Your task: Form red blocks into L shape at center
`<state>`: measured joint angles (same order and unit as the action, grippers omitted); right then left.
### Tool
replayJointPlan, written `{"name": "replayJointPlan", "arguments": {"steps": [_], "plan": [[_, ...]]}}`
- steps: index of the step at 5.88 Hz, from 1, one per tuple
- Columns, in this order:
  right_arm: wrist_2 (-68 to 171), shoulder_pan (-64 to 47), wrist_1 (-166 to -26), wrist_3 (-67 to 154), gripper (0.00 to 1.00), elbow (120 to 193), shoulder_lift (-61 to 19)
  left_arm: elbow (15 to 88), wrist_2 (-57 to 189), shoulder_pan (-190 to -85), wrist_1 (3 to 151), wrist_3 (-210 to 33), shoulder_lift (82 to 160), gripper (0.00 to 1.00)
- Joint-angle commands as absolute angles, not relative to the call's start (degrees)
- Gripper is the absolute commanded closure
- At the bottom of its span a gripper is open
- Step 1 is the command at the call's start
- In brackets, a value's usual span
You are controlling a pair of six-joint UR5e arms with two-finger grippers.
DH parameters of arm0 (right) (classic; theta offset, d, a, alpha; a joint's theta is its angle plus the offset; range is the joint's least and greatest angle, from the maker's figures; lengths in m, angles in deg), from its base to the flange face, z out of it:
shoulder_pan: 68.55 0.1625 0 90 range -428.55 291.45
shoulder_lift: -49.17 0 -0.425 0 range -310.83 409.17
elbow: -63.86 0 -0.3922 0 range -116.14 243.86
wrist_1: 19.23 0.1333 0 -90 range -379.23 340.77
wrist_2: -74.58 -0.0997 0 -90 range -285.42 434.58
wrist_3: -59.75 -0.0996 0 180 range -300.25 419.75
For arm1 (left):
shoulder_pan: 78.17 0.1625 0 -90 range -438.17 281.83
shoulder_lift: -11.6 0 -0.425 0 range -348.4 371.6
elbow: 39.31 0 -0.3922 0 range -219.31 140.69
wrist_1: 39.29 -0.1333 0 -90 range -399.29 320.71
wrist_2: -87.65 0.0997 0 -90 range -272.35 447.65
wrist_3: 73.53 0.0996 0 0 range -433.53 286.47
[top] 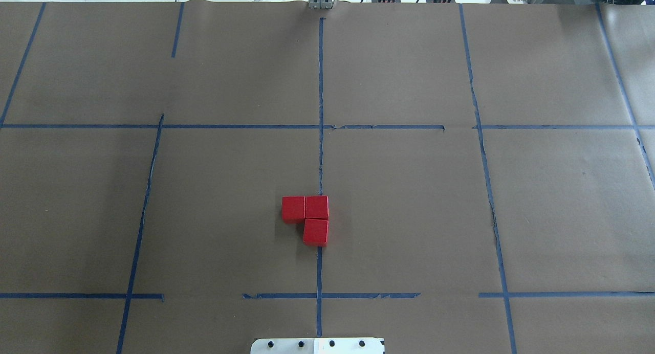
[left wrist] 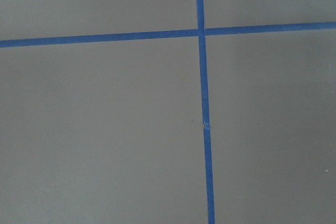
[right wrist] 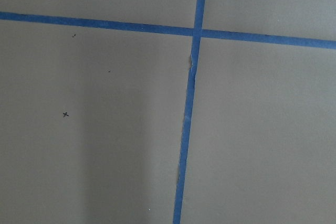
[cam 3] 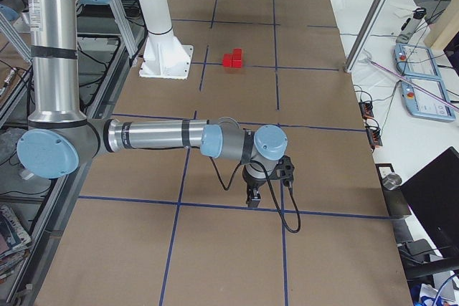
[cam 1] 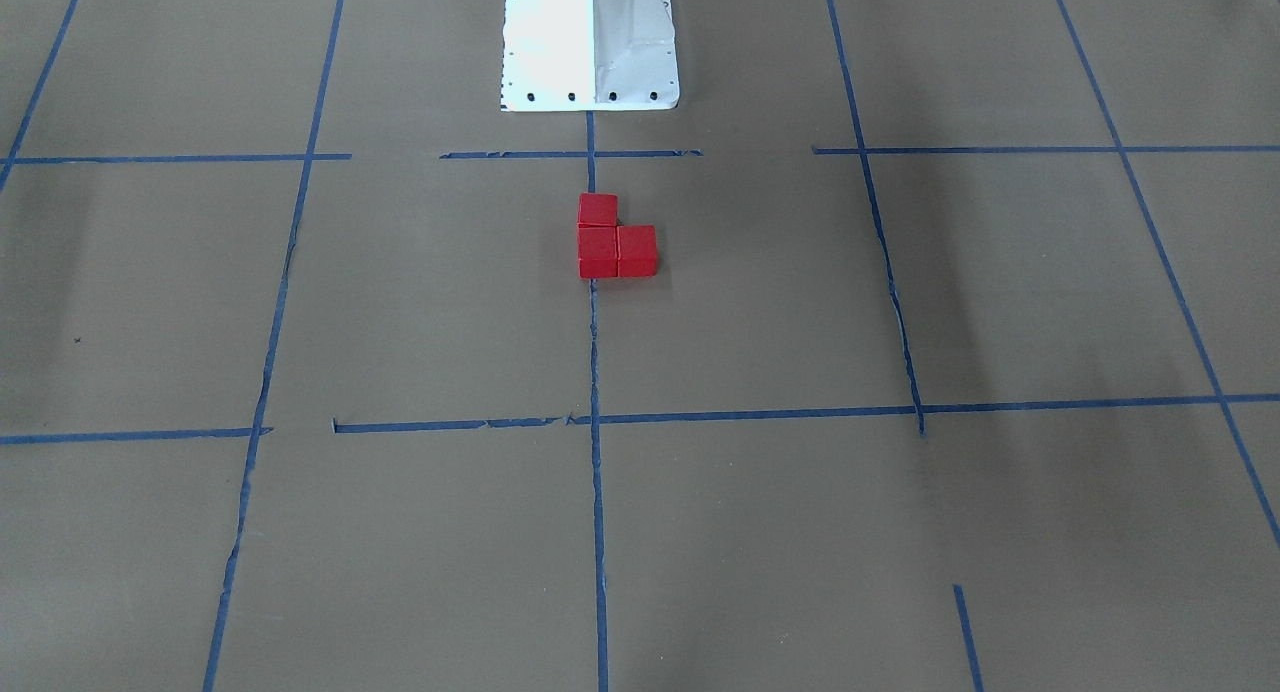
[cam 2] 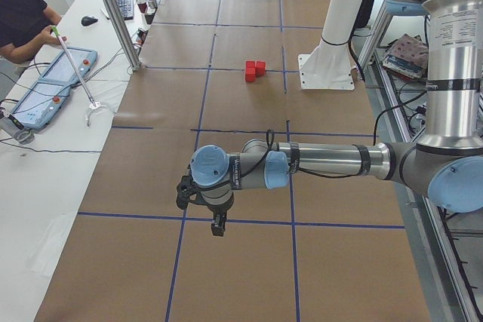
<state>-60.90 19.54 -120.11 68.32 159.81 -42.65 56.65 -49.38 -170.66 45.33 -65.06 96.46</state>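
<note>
Three red blocks lie touching in an L shape on the brown paper by the centre tape line: one point(top: 293, 209) beside the corner block point(top: 317, 207), and one point(top: 315, 231) on the robot's side of it. They also show in the front view point(cam 1: 598, 252), the left side view point(cam 2: 254, 70) and the right side view point(cam 3: 232, 59). My left gripper point(cam 2: 217, 228) hangs well above the table's left end, far from the blocks. My right gripper point(cam 3: 252, 201) hangs well above the right end. I cannot tell whether either is open. Both wrist views show only paper and tape.
The white robot base point(cam 1: 590, 42) stands just behind the blocks. Blue tape lines point(top: 321, 113) grid the paper. An operator point(cam 2: 23, 13) and teach pendants point(cam 2: 56, 84) are at a side table, and a metal post point(cam 2: 121, 20) stands at the table edge.
</note>
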Motion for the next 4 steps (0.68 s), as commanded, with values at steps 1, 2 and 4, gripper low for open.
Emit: {"name": "replayJointPlan", "arguments": {"steps": [1,2,4], "plan": [[-60.94,19.52,-120.13,68.28,0.00,159.74,-42.76,56.85,-49.11,-170.37,42.91,-65.00,97.10,0.00],[-61.03,19.52,-120.04,68.19,0.00,159.92,-42.76,57.80,-49.02,-170.37,42.89,-65.00,97.11,0.00],[-61.21,19.43,-120.04,68.10,0.00,159.83,-42.50,59.13,-49.02,-170.37,42.98,-65.00,96.85,0.00]]}}
